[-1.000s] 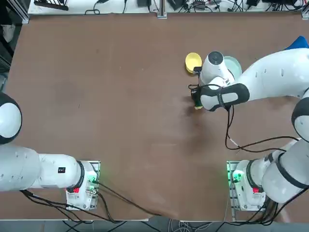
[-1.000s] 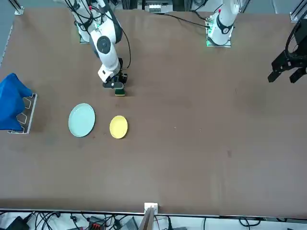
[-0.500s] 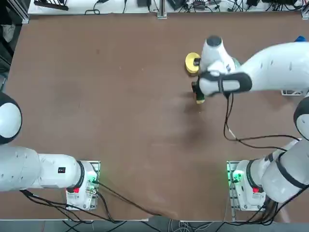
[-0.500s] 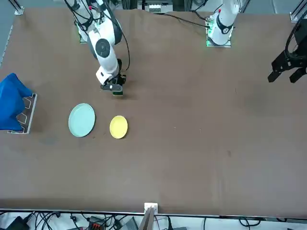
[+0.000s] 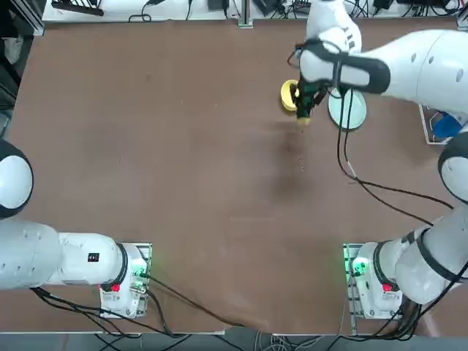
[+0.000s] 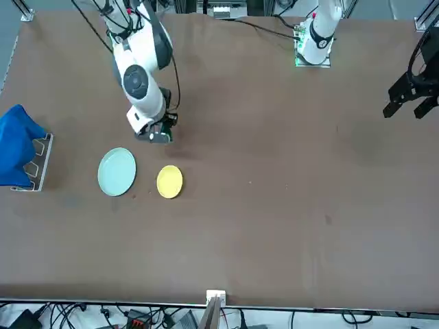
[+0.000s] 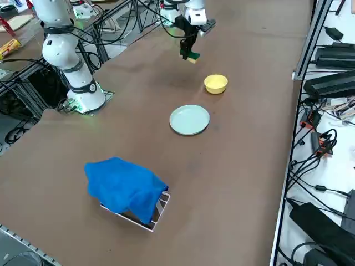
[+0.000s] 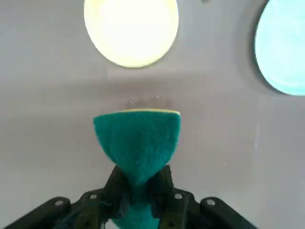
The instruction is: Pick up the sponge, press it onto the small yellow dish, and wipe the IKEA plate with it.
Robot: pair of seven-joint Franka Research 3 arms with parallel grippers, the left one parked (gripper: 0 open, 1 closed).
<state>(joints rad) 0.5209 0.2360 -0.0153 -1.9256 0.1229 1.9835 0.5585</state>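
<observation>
My right gripper (image 8: 139,186) is shut on the sponge (image 8: 137,138), pinching its dark green block so that it narrows between the fingers. A thin yellow foam edge shows on the far side. The sponge (image 7: 192,56) hangs in the air above the table. In the top view the gripper (image 5: 302,110) sits at the near edge of the small yellow dish (image 5: 289,95), partly covering it. The dish (image 6: 169,181) stands beside the pale mint IKEA plate (image 6: 116,172), a small gap between them. Both the dish (image 8: 131,31) and the plate (image 8: 283,47) look bare.
A blue cloth (image 7: 125,188) lies over a small metal rack near the table's right edge, beyond the plate. The right arm's black cable (image 5: 344,157) hangs over the table behind the gripper. Open brown tabletop (image 5: 183,146) spreads to the left.
The right gripper has risen off the table with the sponge and travelled away from the arm bases, to the yellow dish's near edge. The grip stayed shut.
</observation>
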